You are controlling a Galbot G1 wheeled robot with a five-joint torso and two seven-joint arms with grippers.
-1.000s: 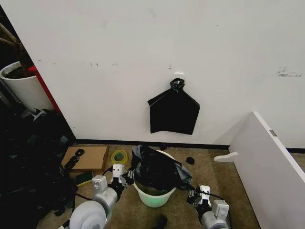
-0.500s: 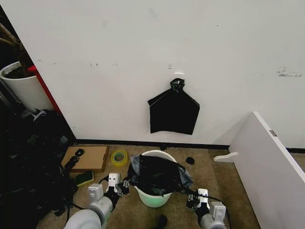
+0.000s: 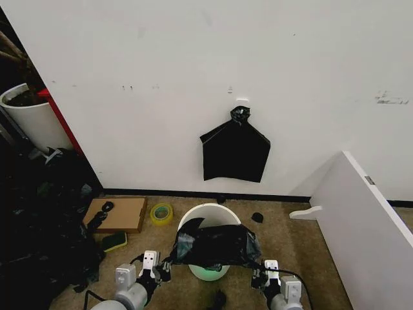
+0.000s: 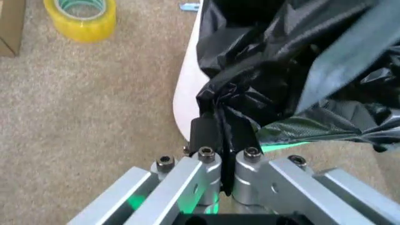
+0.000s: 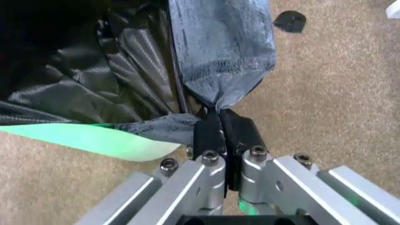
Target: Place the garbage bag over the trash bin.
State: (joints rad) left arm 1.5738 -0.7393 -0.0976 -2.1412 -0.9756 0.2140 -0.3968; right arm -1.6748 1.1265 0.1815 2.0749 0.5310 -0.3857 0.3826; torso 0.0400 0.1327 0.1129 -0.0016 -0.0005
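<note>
The trash bin (image 3: 208, 219) stands on the carpet below a flat black bundle (image 3: 235, 152) hung on the wall; it is round and white with a smooth rim and a pale green base, and what shows of its inside at the far part of the mouth is bare white. The garbage bag (image 3: 215, 246), thin, glossy and crinkled black plastic about as wide as the bin, is stretched across the bin's near side, covering the near rim and leaving the far rim open. The left gripper (image 3: 162, 266) sits just left of the bin, jaws pressed together, pinching the bag's left edge. The right gripper (image 3: 258, 271) sits just right of the bin, jaws likewise clamped on the bag's right edge. A yellow tape roll (image 3: 161, 212) lies left of the bin.
</note>
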